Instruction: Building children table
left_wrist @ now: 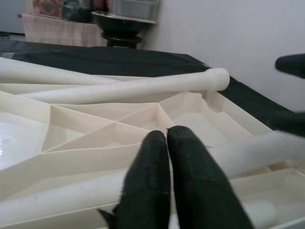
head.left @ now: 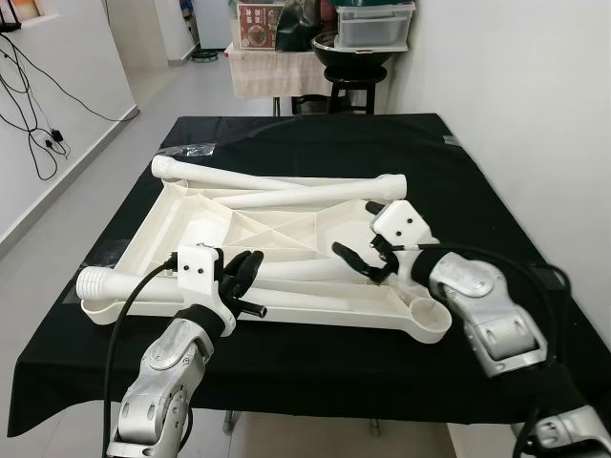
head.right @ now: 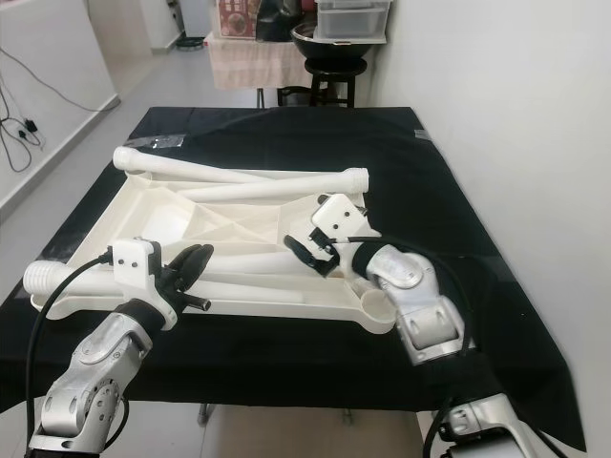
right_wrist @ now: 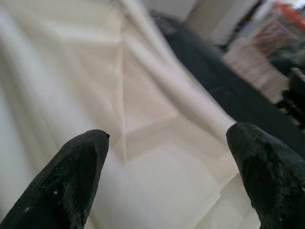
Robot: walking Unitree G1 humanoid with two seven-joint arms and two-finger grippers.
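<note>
Risk: loose legs (head.left: 286, 177) could roll off the tabletop (head.left: 205, 215) if nudged. My left gripper (head.left: 241, 272) is clenched empty, right gripper (head.left: 361, 260) spread wide.

Both arms: silver-grey segmented metal shells, darker seams between the segments, black collar at each wrist. White boxy wrist housing on each, small dark screw holes on the face. Left claw (head.left: 243, 270): two long black fingers, matte, slightly textured, rounded tips. Right claw (head.left: 361, 262): same black two-finger build. Black cable loops from the left housing along the forearm; thicker black cable arcs over the right forearm.
</note>
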